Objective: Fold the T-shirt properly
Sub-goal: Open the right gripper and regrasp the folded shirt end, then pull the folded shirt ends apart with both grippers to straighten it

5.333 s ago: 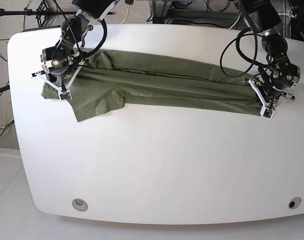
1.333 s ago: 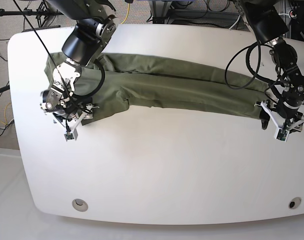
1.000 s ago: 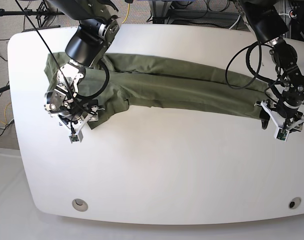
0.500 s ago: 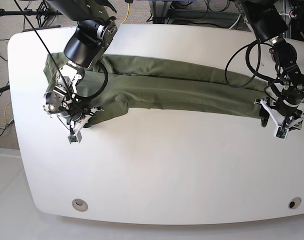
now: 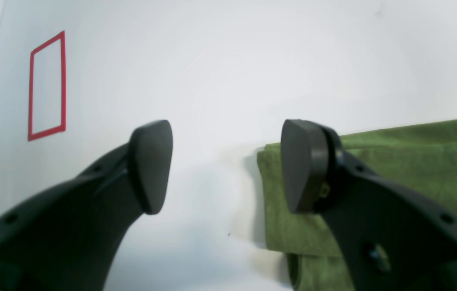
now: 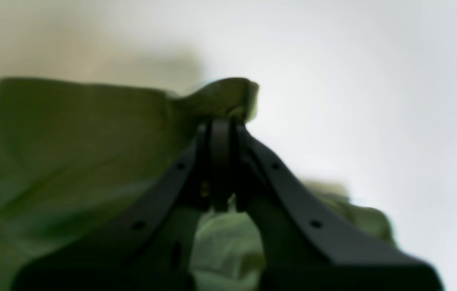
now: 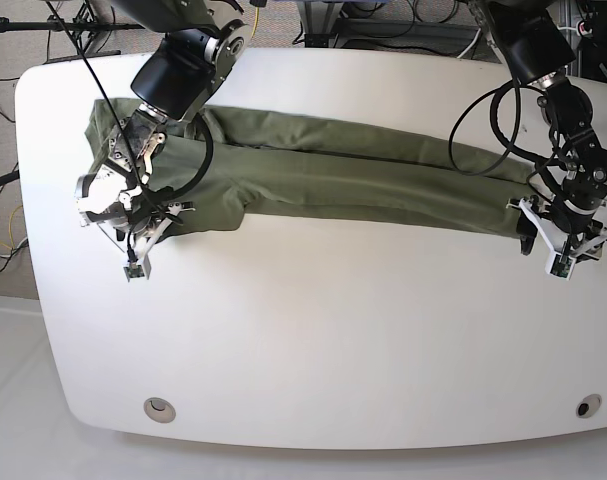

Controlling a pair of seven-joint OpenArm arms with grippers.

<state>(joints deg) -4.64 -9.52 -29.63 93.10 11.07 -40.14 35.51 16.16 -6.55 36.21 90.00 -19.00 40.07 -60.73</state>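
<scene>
Two claws work opposite ends of an olive-green T-shirt (image 7: 333, 172) lying as a long, narrow band across the far half of a white bench (image 7: 333, 340). The right claw (image 6: 220, 121) is clenched on a puckered tuft of cloth at the sleeve end, its dark tips pressed together with fabric bunched above them; the wrist view is blurred, so how much cloth sits between the tips cannot be told. The left claw (image 5: 224, 165) stands released at the other end, jaws spread wide, one tip over bare bench and the other over the shirt's squared-off edge, where at least two layers are stacked.

Soft, light and limp, the knit cotton should drape and slide easily over the smooth bench, holding no shape of its own once lifted, so any raised corner is likely to sag and drag its neighbours. Doubled edges and corners look the soundest places to grip, catching all layers together rather than the top one alone. The weave appears matte and faintly fuzzy, creased with long wrinkles running lengthwise. A red outlined rectangle (image 5: 47, 87) is marked on the bench beyond the left claw.
</scene>
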